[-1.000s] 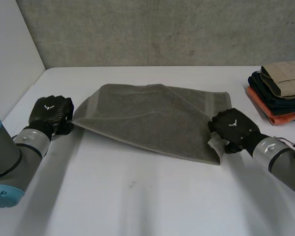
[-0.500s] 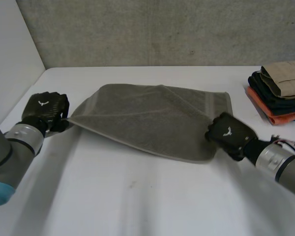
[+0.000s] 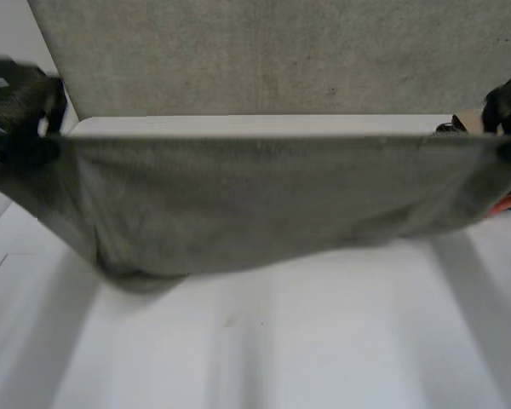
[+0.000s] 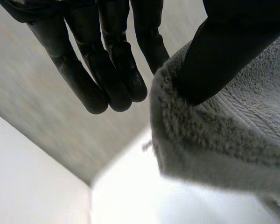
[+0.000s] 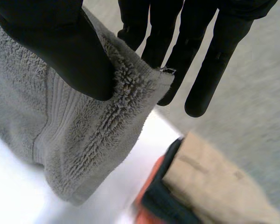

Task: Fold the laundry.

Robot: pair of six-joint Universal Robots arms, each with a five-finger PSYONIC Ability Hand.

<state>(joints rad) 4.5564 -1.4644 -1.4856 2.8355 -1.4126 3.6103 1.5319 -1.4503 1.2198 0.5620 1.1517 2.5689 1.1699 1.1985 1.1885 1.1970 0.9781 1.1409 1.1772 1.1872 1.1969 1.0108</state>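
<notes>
Towel: a grey terry towel (image 3: 255, 204) hangs above the white table (image 3: 307, 349), stretched wide between the two hands. Its top edge is nearly level and its lower edge sags deepest toward the left arm's side.
Left hand: the left hand (image 3: 15, 104) is clamped on one top corner. The left thumb (image 4: 224, 51) presses the pile down, and the other fingers (image 4: 107, 79) lie straight and free beside it.
Right hand: the right hand (image 3: 509, 106) pinches the opposite top corner at the hem, with the right thumb (image 5: 60, 51) on the cloth.
Step in hand: I judge the towel is spread for laying flat or for bringing its halves together.
Doing it well: hold both pinches firm and the top edge level and taut. Lower evenly so the sagging side does not bunch, and match corner to corner.
Nearby: the stack of folded clothes (image 5: 210, 186) sits just beyond the right hand, so the cloth should swing wide of it.
Hard to make out: both hands are blurred and cut off in the head view. The fingers behind the cloth are hidden. I cannot tell whether the lowest part of the towel touches the table.
</notes>
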